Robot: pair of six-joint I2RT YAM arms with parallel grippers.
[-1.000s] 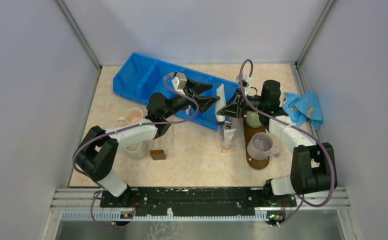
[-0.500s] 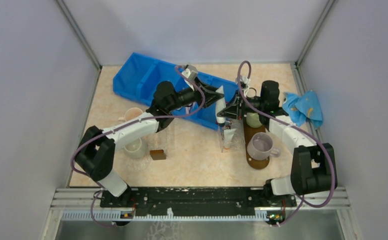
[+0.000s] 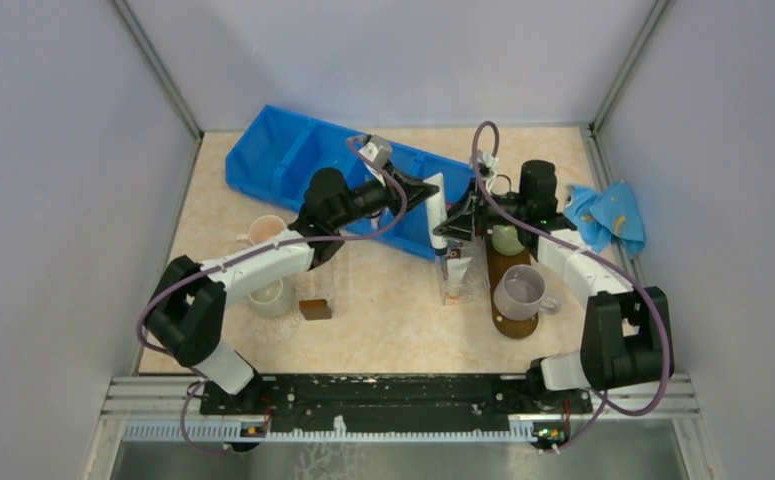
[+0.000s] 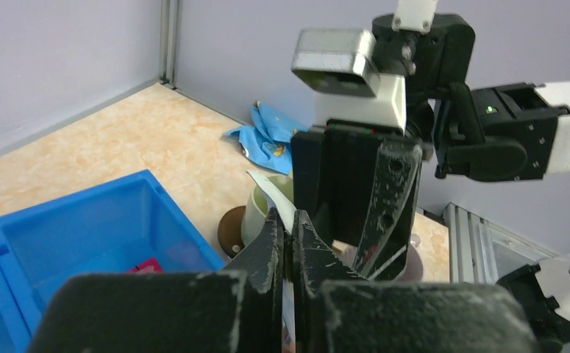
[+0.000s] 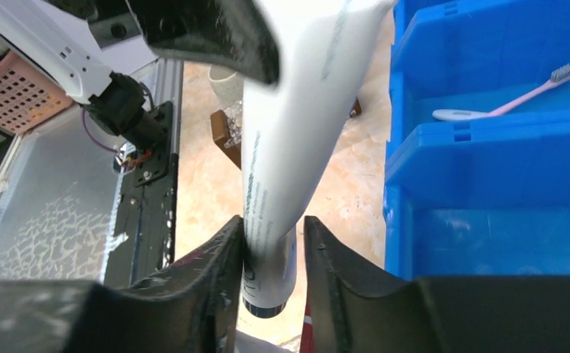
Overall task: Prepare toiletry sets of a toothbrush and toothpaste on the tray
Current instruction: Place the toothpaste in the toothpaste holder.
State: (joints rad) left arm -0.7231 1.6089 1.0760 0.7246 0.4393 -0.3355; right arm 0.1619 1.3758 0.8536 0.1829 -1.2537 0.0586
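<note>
Mid-air over the surface (image 3: 383,300), a white toothpaste tube (image 3: 439,203) hangs between my two arms. My left gripper (image 3: 429,192) is clenched on its flat upper end. My right gripper (image 3: 450,222) brackets it just above the cap, jaws close on either side (whether they pinch it I cannot tell). The tube stands nearly upright, cap down, at the right end of the blue bin (image 3: 283,160).

The tray (image 3: 511,327) lies to the right of the tube and nearer my bases, on the right arm's side and just beside it. From the left, I judge, the reach would cross that arm.

A mug (image 3: 519,290) and a pale green cup (image 3: 506,240) stand on the tray, leaving little bare board. A second tube (image 3: 455,275) stands in a clear holder just left of it, below the held one. One pink toothbrush (image 5: 502,92) rests in a bin compartment, well apart from the tray.
</note>
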